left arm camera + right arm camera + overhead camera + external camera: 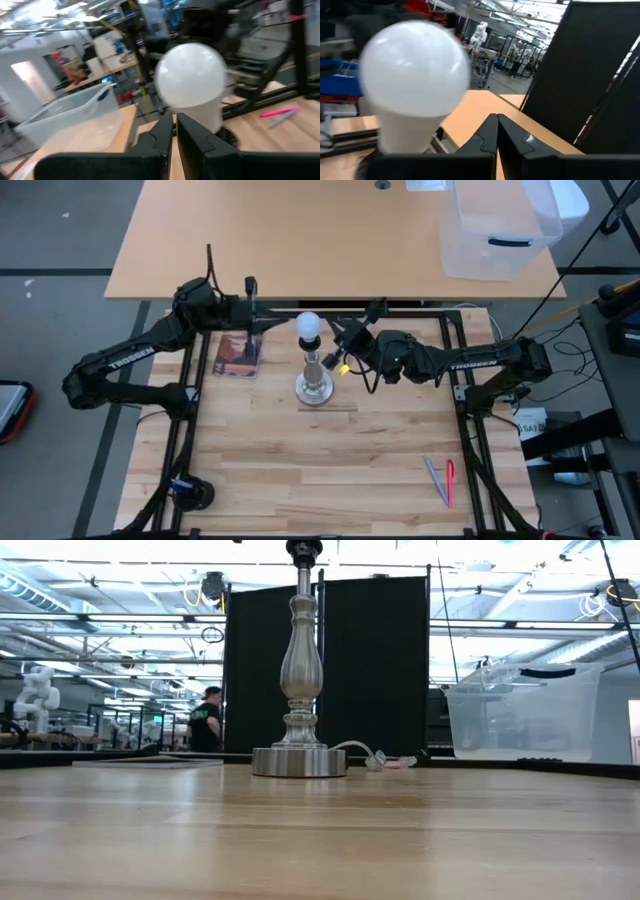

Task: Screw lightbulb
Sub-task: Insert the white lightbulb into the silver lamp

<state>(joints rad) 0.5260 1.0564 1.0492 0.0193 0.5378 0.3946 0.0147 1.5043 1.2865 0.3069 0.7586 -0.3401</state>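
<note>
Lightbulb: white, round head up, sitting atop the lamp stand near the back-middle of the table; looks seated in the socket, tho the joint itself is hidden in every view.
Lamp stand: silver, round base flat on the wooden table, upright; low view shows turned stem w/ a white cord trailing off the base.
Left gripper: just left of the bulb, level w/ it, not touching; fingers pressed nearly together, holding nothing.
Right gripper: just right of the bulb, apart from it; fingers clenched together, empty.
Bulb in wrist views: takes up part of each frame, just above and right of the tips in the left, left of the tips in the right.
Book-like dark red item: flat on table under left arm.
Pens: pink + pale, front-right of table, well apart from stand.
Clear bin: on the rear desk, right side.
Person: far back in the room, dark top.
</note>
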